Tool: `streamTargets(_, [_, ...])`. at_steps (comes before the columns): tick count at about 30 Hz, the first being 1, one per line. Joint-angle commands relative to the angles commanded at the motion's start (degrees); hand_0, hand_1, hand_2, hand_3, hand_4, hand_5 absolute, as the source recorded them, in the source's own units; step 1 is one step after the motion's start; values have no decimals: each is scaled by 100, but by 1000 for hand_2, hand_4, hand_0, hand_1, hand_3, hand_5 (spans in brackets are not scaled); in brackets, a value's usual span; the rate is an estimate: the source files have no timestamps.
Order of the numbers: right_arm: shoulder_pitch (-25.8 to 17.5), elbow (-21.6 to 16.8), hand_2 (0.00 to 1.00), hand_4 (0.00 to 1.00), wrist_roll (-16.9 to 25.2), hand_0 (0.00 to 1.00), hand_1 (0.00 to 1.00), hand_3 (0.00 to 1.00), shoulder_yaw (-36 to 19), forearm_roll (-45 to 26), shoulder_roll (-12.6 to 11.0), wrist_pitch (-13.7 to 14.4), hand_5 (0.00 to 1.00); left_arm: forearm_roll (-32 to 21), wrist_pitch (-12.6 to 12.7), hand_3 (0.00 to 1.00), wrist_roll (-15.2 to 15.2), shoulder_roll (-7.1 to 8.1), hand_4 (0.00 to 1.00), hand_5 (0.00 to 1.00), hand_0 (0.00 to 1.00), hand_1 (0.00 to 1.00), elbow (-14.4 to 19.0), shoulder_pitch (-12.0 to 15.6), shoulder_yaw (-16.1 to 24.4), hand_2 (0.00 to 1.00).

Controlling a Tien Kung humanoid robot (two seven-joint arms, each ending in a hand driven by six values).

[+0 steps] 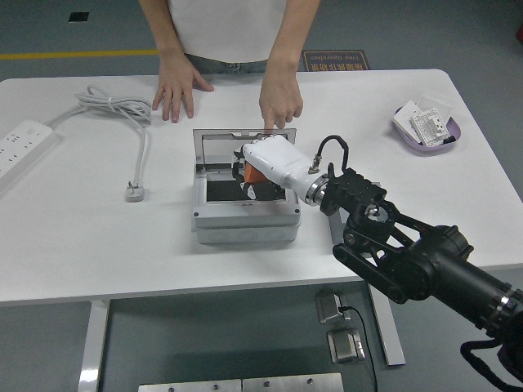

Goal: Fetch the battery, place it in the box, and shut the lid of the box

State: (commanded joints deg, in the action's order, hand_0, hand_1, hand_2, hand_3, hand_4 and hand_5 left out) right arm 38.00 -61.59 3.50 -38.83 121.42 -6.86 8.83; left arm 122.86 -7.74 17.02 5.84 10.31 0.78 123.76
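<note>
The right hand (265, 167) is over the open box (245, 214), its fingers curled down into it around something orange that I take for the battery (254, 175), so the placing step is in hand. Too little of the battery shows to tell its long axis or heading. Next, release, withdraw, then swing down the lid (237, 144), which a person's hand (280, 102) touches.
</note>
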Motion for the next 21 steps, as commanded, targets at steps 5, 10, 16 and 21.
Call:
streamTargets(5, [-6, 24, 271, 67, 86, 85, 223, 296, -28, -56, 16, 55, 2, 2, 0, 836, 0, -1, 883, 651, 640, 661, 0, -3, 0, 716])
streamTargets(10, [-7, 55, 284, 88, 136, 122, 236, 329, -39, -73, 18, 73, 2, 9, 1, 836, -1, -2, 883, 652, 640, 661, 0, -4, 6, 716])
streamTargets(16, [-1, 92, 361, 303, 154, 214, 307, 499, -42, -54, 16, 71, 116, 8, 1, 836, -3, -5, 883, 652, 641, 661, 0, -7, 3, 716])
streamTargets(21, [4, 124, 430, 494, 136, 263, 362, 628, -42, -38, 8, 22, 109, 1, 2, 836, -4, -7, 884, 652, 640, 662, 0, -13, -5, 716])
